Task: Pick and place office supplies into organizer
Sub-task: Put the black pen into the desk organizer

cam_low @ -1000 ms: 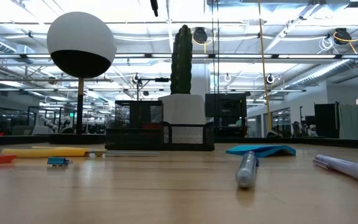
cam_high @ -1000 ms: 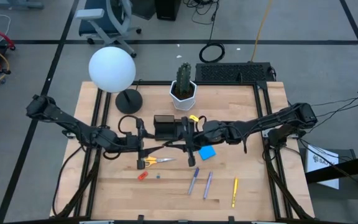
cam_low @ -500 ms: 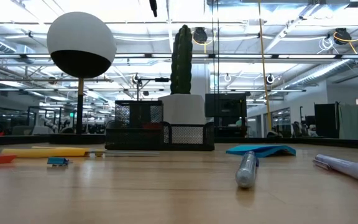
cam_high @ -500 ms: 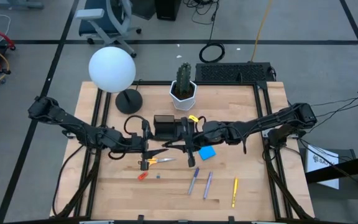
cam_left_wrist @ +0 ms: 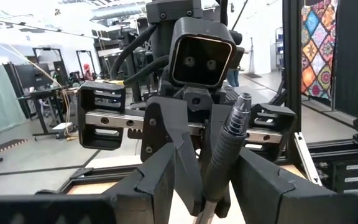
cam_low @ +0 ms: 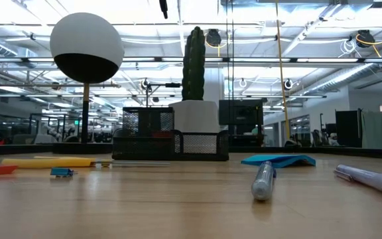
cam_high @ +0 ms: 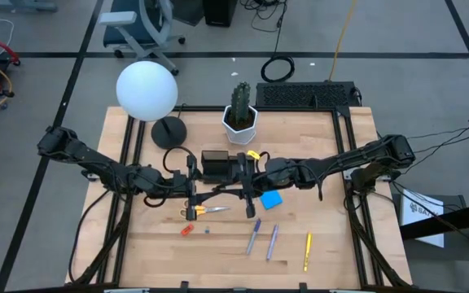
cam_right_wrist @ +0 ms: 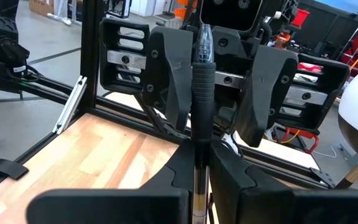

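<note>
Change: since a second ago the left end effector (cam_high: 193,195) has been brought a little nearer the right end effector (cam_high: 236,190); the right arm and the loose supplies are unmoved.
Right end effector: closed on a dark slim pen (cam_right_wrist: 202,74), held above the wooden counter (cam_high: 340,244) just in front of the black mesh organizer (cam_high: 216,165).
Left end effector: partly open, nothing gripped; its fingers are seen on either side of the pen's free end.
Step in hand: apparently a handover of the pen between the arms, though contact cannot be confirmed.
Left on the counter: yellow-handled scissors (cam_high: 198,211), blue square sticky-note pad (cam_high: 271,198), two thin bluish pens (cam_high: 253,236), yellow pen (cam_high: 307,251), small red-orange piece (cam_high: 186,230).
Next move: the left fingers would need to be shut on the pen before the right grip is loosened.
</note>
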Controlling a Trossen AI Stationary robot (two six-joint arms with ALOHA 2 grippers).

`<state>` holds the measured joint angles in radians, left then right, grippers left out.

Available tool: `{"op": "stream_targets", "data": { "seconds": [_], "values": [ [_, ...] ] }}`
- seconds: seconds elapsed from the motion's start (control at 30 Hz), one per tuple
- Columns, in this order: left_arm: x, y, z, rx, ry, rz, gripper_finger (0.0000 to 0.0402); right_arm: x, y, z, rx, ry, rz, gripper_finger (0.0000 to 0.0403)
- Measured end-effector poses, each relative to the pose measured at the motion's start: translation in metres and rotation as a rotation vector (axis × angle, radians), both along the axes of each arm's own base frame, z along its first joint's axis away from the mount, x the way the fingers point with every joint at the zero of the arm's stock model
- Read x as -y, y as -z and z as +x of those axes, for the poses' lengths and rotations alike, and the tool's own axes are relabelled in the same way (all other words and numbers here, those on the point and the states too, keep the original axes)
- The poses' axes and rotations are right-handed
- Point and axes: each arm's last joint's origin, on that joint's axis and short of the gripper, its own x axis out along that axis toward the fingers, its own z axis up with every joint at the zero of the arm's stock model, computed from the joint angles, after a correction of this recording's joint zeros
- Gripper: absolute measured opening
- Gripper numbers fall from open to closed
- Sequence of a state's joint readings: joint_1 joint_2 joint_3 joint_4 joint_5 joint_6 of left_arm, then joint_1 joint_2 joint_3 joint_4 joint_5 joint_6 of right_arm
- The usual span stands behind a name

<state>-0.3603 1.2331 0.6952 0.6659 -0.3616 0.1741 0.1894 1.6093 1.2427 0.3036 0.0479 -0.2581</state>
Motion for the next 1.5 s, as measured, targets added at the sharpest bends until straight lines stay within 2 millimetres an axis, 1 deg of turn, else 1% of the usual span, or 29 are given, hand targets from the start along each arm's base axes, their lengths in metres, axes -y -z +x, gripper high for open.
{"op": "stream_targets", "data": {
  "seconds": [0.13,0.23,0.33,0.5,0.53,0.87,1.13,1.33,1.5],
  "values": [
    [0.0,0.0,0.0,0.0,-0.001,0.0,0.0151,0.0,0.0,0.0,0.0,0.0,0.0,0.0022],
    [0.0,0.0,0.0,0.0,-0.001,0.0,0.0139,0.0,0.0,0.0,0.0,0.0,0.0,0.0023],
    [0.0,0.0,0.0,0.0,0.0,0.001,0.011,0.0,0.0,0.0,0.0,0.003,0.0,0.0024],
    [0.001,0.0,0.0,-0.002,0.02,0.019,0.0048,0.0,0.0,0.0,-0.002,0.003,0.007,0.0024],
    [0.001,0.0,0.0,-0.001,0.024,0.025,0.0042,0.0,0.0,0.0,-0.002,0.001,0.007,0.0024],
    [0.001,0.0,0.0,-0.001,0.037,0.048,0.0043,0.0,0.0,0.0,-0.007,-0.001,0.003,0.0028],
    [0.001,0.001,0.0,-0.004,0.04,0.061,0.0043,-0.001,0.002,0.0,-0.024,0.002,-0.003,0.0065],
    [0.001,0.0,0.0,-0.003,0.04,0.062,0.0043,0.0,0.002,-0.001,-0.031,0.006,-0.004,0.0076],
    [0.001,0.001,0.0,-0.004,0.038,0.078,0.0043,0.002,-0.005,-0.01,-0.061,0.021,-0.014,0.0077]
  ]
}}
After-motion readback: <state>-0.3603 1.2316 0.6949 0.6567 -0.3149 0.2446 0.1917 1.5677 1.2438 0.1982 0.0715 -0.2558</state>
